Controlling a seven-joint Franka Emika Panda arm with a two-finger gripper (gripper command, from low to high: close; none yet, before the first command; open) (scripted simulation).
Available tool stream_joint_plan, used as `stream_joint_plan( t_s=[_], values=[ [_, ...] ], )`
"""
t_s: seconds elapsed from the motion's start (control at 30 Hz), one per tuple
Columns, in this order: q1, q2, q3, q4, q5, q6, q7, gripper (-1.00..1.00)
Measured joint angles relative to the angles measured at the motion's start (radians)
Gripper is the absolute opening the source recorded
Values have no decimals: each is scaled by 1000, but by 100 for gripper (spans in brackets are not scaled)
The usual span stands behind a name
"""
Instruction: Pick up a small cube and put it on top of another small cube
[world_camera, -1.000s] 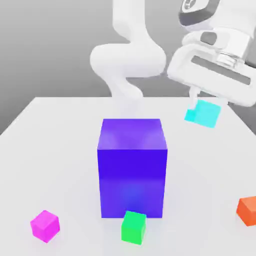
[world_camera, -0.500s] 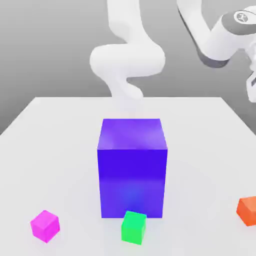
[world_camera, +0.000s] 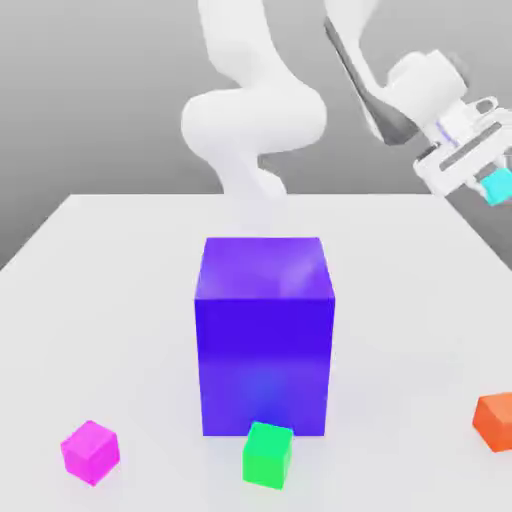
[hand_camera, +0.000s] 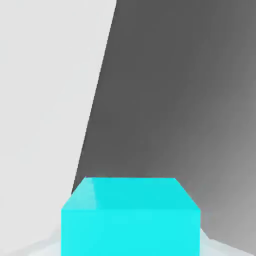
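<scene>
At the exterior view's right edge, high above the table (world_camera: 110, 260), the gripper (world_camera: 488, 172) is clamped on a small cyan cube (world_camera: 497, 186), which the hand view shows seated squarely between the jaws (hand_camera: 131, 217). That will do as the first of the task's 2 cubes. The small magenta cube (world_camera: 89, 452) sits on the table near the front, toward the exterior view's left, and the small green cube (world_camera: 268, 454) rests just in front of the big blue-violet cube (world_camera: 264, 335), close to its front face. An orange cube (world_camera: 494, 421) lies at the front, by the exterior view's right edge.

As the scene lies, nothing is stacked yet, so the task looks only half done (the arm is carrying a suitable piece, well away from the other small cubes). To do this step well, the held cube would need to be brought down onto the top of another small cube before release, not dropped from height. An approach to the magenta cube should come straight from above, the held cube aligned with its top face. Placing on the green one will call for care, since the big cube stands so close behind it.
</scene>
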Motion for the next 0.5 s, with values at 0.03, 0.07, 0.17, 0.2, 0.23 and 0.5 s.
stream_joint_plan(
  t_s=[0.03,0.07,0.17,0.2,0.23,0.5],
  values=[
    [14,-41,21,-8,6,63,-47,-100],
    [32,-73,39,-18,14,118,-100,-100],
    [101,-129,80,-48,20,246,-262,-100],
    [127,-138,90,-57,14,280,-314,-100],
    [152,-144,100,-65,5,310,-365,-100],
    [350,-98,164,-102,-181,452,-713,-100]
  ],
)
